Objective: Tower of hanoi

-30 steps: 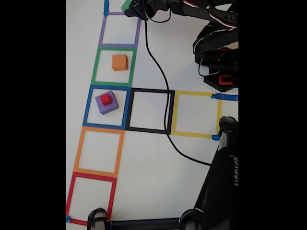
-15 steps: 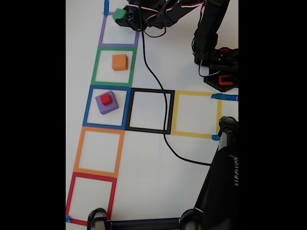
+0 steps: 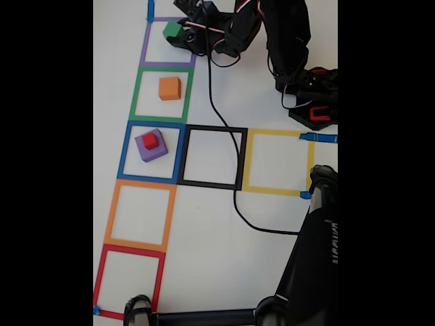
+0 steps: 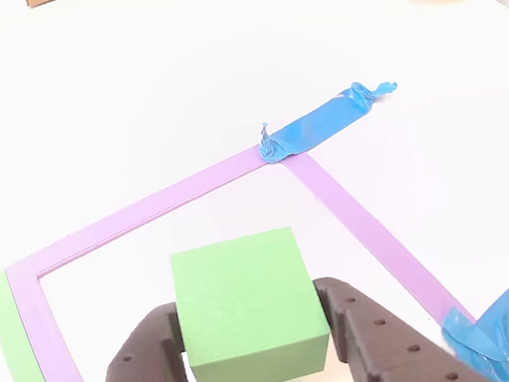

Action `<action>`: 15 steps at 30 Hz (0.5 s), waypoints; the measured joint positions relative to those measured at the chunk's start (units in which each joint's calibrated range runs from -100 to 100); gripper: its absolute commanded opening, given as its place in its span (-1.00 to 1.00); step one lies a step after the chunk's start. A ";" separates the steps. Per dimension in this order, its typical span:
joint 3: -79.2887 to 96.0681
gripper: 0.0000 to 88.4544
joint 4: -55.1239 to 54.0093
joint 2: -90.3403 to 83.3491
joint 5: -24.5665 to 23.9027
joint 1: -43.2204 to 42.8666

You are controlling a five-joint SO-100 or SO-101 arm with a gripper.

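Hand [image 4: 250,347] clamped on the green cube [image 4: 244,311], one dark perforated finger [image 4: 144,378] pressed to each side face. Seen in the fixed view over the purple tape square [image 3: 145,47] at the top of the column, hand [image 3: 178,32] and green cube [image 3: 171,29] near that square's upper right corner; whether lifted off the white worktop [image 3: 217,272] or resting on it, cannot tell. Below, orange cube [image 3: 170,88] alone inside the green tape square [image 3: 134,95]. Next down, purple cube [image 3: 151,148] inside the blue tape square [image 3: 124,151], red cube [image 3: 149,140] sitting on top of it. Black cable [image 3: 234,197] trailing from the arm across the black tape square [image 3: 185,156]. In the other view, crumpled blue tape strip [image 4: 321,122] stuck at the purple outline's corner.
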 measured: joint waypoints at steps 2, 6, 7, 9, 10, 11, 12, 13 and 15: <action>0.27 -0.84 -0.81 0.59 0.00 -0.23; 0.35 -0.84 -2.82 3.21 0.00 -1.17; 0.35 -0.84 -3.47 3.88 0.00 -1.29; 0.35 -0.84 -5.08 5.49 0.00 -1.29; 0.35 -0.83 -5.64 6.08 0.00 -1.17; 0.35 -0.80 -6.21 6.67 0.00 -1.17; 0.27 -0.72 -6.61 7.09 0.00 -1.17; 0.27 -0.62 -6.85 7.43 0.00 -1.17; 0.27 -0.46 -6.93 7.85 0.00 -1.17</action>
